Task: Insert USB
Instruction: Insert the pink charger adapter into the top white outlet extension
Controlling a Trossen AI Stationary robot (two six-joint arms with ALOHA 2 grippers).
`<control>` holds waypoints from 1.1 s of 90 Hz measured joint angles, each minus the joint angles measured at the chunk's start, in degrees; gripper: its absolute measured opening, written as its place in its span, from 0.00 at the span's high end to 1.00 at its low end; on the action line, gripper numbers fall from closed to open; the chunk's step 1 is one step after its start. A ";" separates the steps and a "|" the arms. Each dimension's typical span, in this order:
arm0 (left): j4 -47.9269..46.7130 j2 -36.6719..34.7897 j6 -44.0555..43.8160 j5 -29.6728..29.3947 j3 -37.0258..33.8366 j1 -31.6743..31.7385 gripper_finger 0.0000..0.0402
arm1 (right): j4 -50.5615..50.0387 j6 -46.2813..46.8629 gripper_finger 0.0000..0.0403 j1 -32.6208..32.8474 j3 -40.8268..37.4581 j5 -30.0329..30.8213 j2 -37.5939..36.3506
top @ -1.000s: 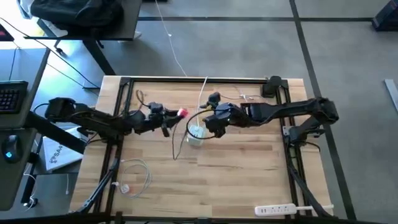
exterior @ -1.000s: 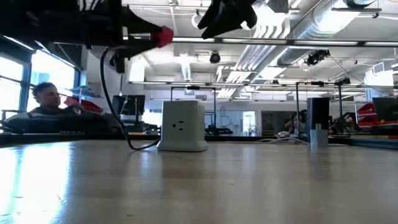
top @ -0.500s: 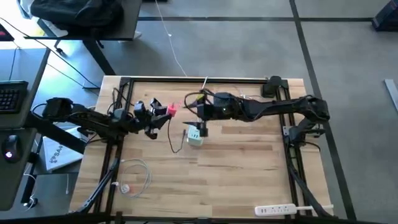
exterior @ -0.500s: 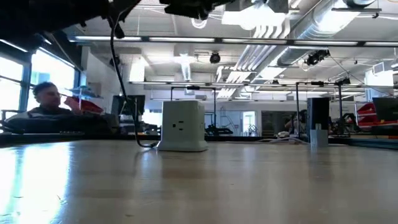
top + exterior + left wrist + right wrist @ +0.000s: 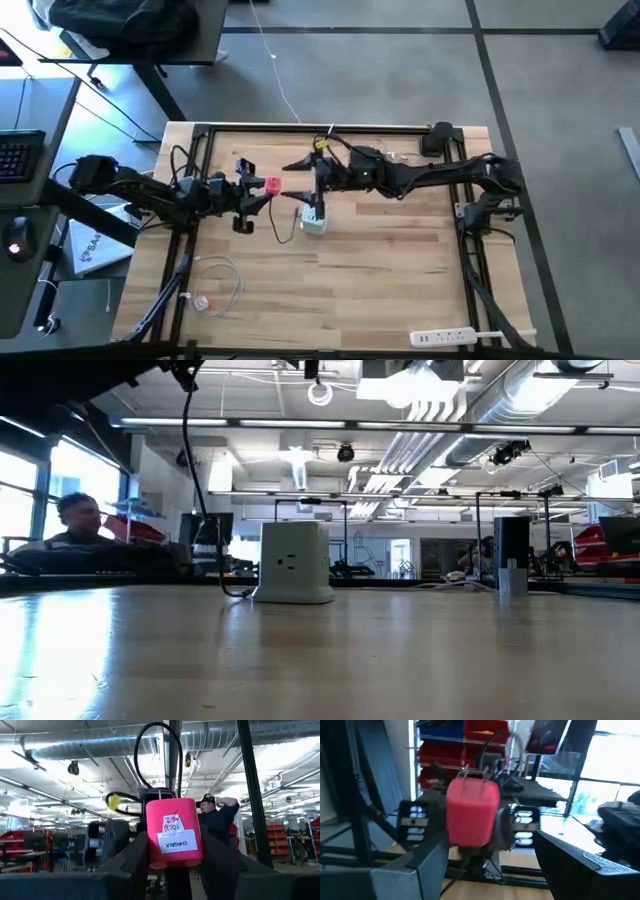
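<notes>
Gripping the USB [image 5: 174, 832] in the left claw [image 5: 262, 189], clamped and raised clear of the worktop [image 5: 380, 270], presumably for handover; right claw [image 5: 300, 165] spread wide, facing it.

We see the USB [image 5: 271, 184] as a bright red-pink block; in the left wrist view [image 5: 174, 833] it carries a white label with black print and a second white tag with red handwriting. Its cable [image 5: 283, 230] is black. The charger cube [image 5: 314, 222] is white with a pale green tinge in the high view, plain white in the low view [image 5: 294, 563]. The desk [image 5: 380, 270] is light wood in lengthwise planks, framed in black. Both arms are black. A white cable [image 5: 222, 283] lies coiled, and the power strip [image 5: 447, 337] is white. The floor [image 5: 400, 70] is grey.
</notes>
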 joint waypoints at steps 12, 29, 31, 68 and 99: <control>-0.05 0.74 0.02 0.31 0.12 0.05 0.70 | 4.21 -0.20 0.39 0.65 0.00 -0.43 0.80; 0.42 0.88 0.97 0.10 0.12 0.22 0.70 | 5.27 -0.22 0.52 1.08 0.00 -0.45 0.84; 0.56 0.88 0.98 0.10 0.12 0.22 0.70 | 5.27 -0.08 0.54 1.08 0.00 -0.45 0.84; 4.83 5.89 0.82 0.31 1.93 0.20 0.70 | 6.44 -1.84 0.67 1.02 0.00 -3.13 0.93; 6.76 9.14 0.63 0.52 3.47 0.17 0.70 | 5.55 -3.12 0.67 1.04 0.04 -3.38 0.86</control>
